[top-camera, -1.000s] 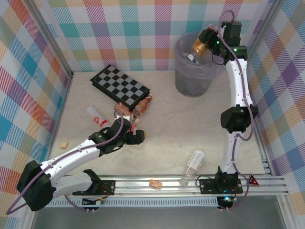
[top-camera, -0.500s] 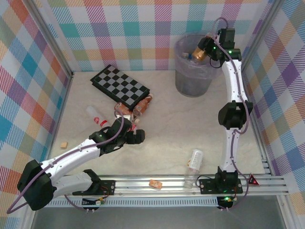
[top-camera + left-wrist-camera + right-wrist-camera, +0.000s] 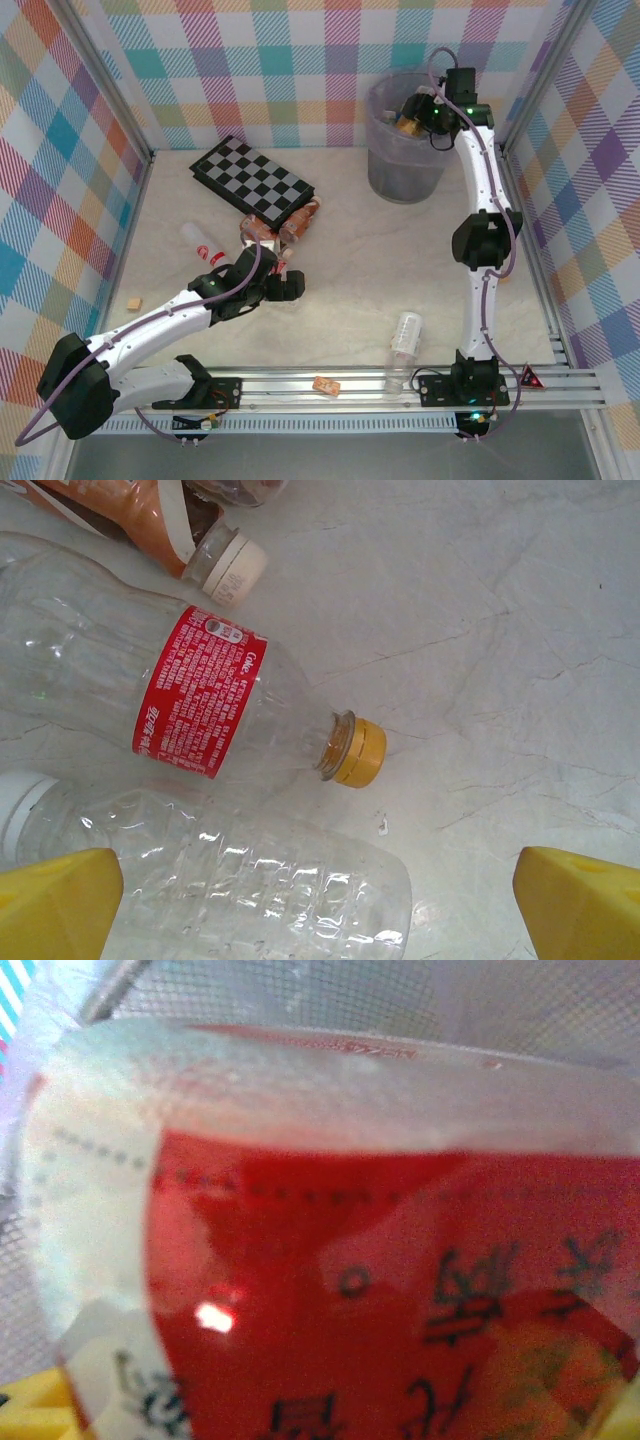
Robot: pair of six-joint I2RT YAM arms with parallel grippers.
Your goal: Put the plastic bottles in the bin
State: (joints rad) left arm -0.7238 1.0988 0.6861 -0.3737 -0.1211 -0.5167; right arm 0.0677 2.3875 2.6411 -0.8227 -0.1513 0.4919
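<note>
My right gripper [image 3: 417, 113] hangs over the mouth of the bin [image 3: 400, 165], a pale-purple translucent bucket at the back right. It is shut on an orange-and-red-labelled plastic bottle [image 3: 407, 124]. In the right wrist view that bottle's red label [image 3: 350, 1260] sits right against the lens, with the bin's wall [image 3: 300, 990] behind it. My left gripper [image 3: 320, 910] stands open over the table, its yellow fingertips [image 3: 55, 905] wide apart. Between them lies a clear unlabelled bottle [image 3: 240, 880]. Beyond it lie a red-labelled bottle with a yellow cap [image 3: 200, 710] and a brown-labelled one [image 3: 150, 520].
A black-and-white checkerboard [image 3: 250, 180] lies at the back left, with several bottles [image 3: 282, 226] against its near edge. Another bottle [image 3: 200, 243] lies to the left and one [image 3: 405, 340] near the front rail. A small tan cube [image 3: 132, 302] sits at the left wall.
My right arm has carried its bottle left and lower, from above the bin's mouth down into it. The left arm has barely moved.
</note>
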